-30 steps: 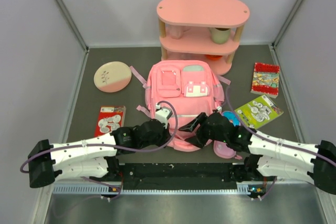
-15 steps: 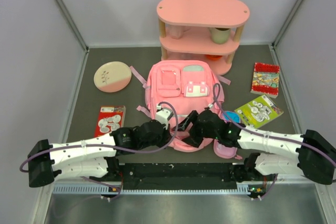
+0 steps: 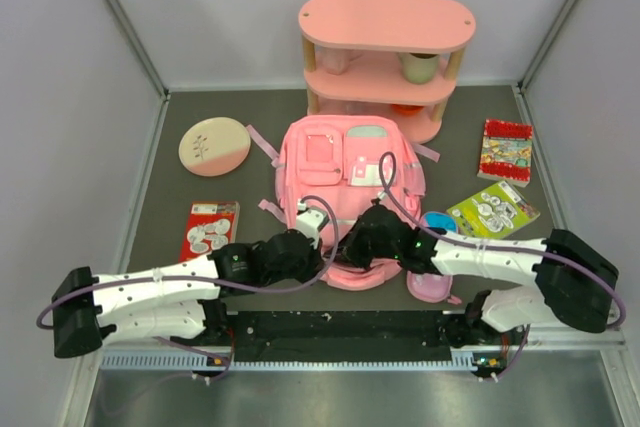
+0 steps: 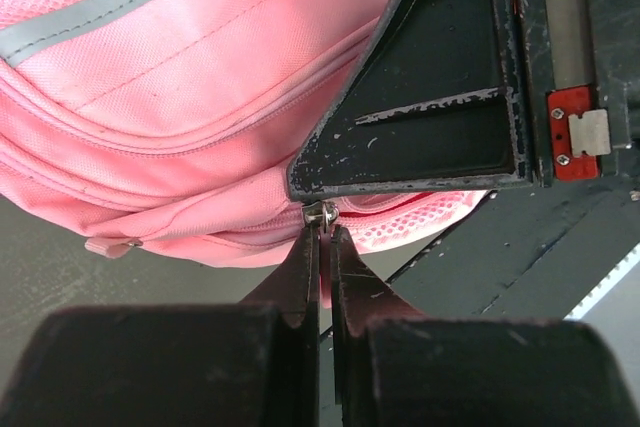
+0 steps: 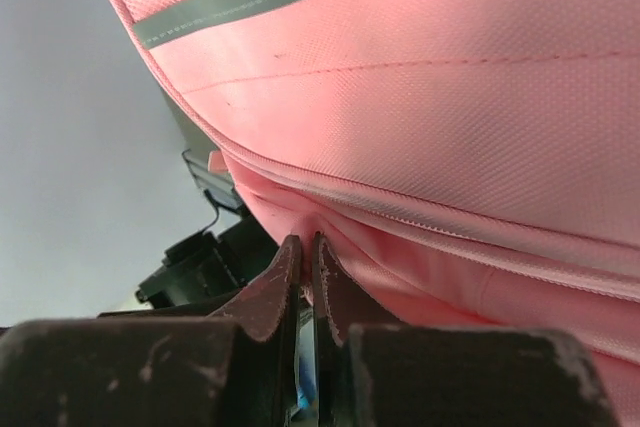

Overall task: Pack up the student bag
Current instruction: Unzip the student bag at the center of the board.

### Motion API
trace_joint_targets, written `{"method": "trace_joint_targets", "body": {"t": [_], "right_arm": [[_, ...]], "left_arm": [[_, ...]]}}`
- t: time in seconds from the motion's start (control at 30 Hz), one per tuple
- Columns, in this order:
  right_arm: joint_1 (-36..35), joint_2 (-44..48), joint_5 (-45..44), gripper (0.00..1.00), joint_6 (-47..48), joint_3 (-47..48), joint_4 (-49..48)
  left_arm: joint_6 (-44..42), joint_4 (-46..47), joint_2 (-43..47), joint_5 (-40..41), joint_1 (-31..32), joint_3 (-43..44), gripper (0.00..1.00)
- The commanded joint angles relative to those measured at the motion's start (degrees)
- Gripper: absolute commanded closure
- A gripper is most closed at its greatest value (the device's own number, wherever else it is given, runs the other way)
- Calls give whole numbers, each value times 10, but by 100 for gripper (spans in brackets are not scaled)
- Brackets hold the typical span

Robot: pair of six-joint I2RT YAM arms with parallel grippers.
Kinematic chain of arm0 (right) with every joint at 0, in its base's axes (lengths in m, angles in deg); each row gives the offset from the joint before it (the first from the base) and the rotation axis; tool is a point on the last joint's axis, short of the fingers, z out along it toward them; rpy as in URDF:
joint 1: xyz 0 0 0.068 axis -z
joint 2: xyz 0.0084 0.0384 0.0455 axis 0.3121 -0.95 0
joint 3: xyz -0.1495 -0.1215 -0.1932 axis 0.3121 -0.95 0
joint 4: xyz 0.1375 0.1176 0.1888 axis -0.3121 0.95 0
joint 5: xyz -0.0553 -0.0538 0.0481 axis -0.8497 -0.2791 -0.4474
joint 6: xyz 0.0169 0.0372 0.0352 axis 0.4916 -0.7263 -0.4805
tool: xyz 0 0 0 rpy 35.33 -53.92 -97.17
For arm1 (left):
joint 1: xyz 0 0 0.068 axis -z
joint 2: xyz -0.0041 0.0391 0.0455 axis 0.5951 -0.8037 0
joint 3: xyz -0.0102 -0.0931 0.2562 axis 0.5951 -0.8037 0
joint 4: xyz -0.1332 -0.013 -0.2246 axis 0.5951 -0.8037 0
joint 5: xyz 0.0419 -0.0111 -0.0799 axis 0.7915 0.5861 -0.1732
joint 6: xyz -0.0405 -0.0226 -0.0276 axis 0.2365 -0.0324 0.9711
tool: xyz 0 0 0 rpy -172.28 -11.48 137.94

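Note:
The student bag (image 3: 350,162) is a pink backpack lying flat in the middle of the table, its front pockets up. At its near edge my left gripper (image 3: 330,250) is shut on the small metal zipper pull (image 4: 320,214) of the bag (image 4: 200,97); the fingertips (image 4: 309,247) pinch it. My right gripper (image 3: 352,247) comes in from the right and meets the left one at the same edge. In the right wrist view the gripper (image 5: 305,245) is shut on a fold of the bag's fabric (image 5: 300,212) below the zip seam. The right gripper's black body (image 4: 450,77) fills the left wrist view's upper right.
A pink three-tier shelf (image 3: 385,57) with a cup (image 3: 420,67) stands behind the bag. A round pink-and-cream disc (image 3: 214,146) and a red packet (image 3: 209,228) lie left. A red notebook (image 3: 506,151), a green sticker pack (image 3: 492,211) and a pink pencil case (image 3: 428,289) lie right.
My right gripper has swung left to the bag's near edge and closed from open onto the fabric. The left gripper has stayed shut in place.

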Motion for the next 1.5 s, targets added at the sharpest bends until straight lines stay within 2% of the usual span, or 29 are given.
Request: {"method": "trace_joint_targets", "body": {"t": [0.0, 0.13, 0.33, 0.43, 0.5, 0.57, 0.63, 0.7, 0.83, 0.9, 0.93, 0.97, 1.03, 1.07, 1.13, 1.2, 1.3, 1.33, 1.37, 1.4, 1.43, 1.47], "right_arm": [[-7, 54, -107, 100, 86, 34, 96], [2, 158, -201, 100, 137, 47, 207], [13, 203, -208, 100, 199, 49, 244], [15, 202, -205, 100, 213, 57, 260], [15, 206, -202, 100, 218, 58, 263], [15, 208, -196, 100, 223, 60, 263], [15, 208, -191, 100, 231, 65, 261], [15, 206, -184, 100, 235, 68, 260], [16, 199, -166, 100, 240, 71, 247], [16, 194, -162, 100, 240, 70, 238], [15, 189, -161, 100, 242, 71, 229], [16, 185, -155, 100, 244, 73, 221], [16, 168, -148, 100, 250, 84, 213], [16, 161, -142, 100, 253, 89, 204], [16, 148, -138, 100, 267, 109, 199], [16, 128, -135, 100, 283, 124, 193], [17, 97, -114, 99, 320, 166, 194], [18, 91, -101, 90, 332, 178, 201], [20, 88, -101, 71, 340, 190, 216], [21, 92, -106, 63, 358, 206, 247], [24, 101, -133, 49, 363, 210, 266], [27, 114, -146, 25, 366, 209, 280]], "left_arm": [[21, 98, 48, 24, 6, 13, 100], [40, 67, 63, 45, 6, -10, 100], [49, 59, 71, 50, 6, -29, 100], [79, 6, 63, 115, 5, -22, 100], [93, -26, 56, 186, -1, -15, 100], [110, -68, 44, 215, -22, -9, 100], [112, -78, 35, 207, -79, -5, 100], [107, -72, 21, 196, -128, -4, 100], [81, -38, -6, 189, -174, 5, 100], [72, -36, -18, 157, -201, 24, 100], [61, -36, -24, 149, -202, 31, 96], [55, -35, -25, 141, -202, 36, 71], [54, -57, -10, 129, -202, 49, 47], [55, -69, 1, 130, -203, 51, 29], [68, -106, 50, 138, -202, 48, 16], [74, -126, 92, 138, -202, 40, 6], [67, -134, 177, 109, -202, 21, 2], [66, -132, 211, 99, -202, 16, 2], [66, -135, 224, 85, -202, 9, 2], [66, -138, 240, 76, -202, 8, 2], [65, -141, 245, 70, -202, 8, 2], [63, -148, 245, 57, -202, 8, 2]]}}
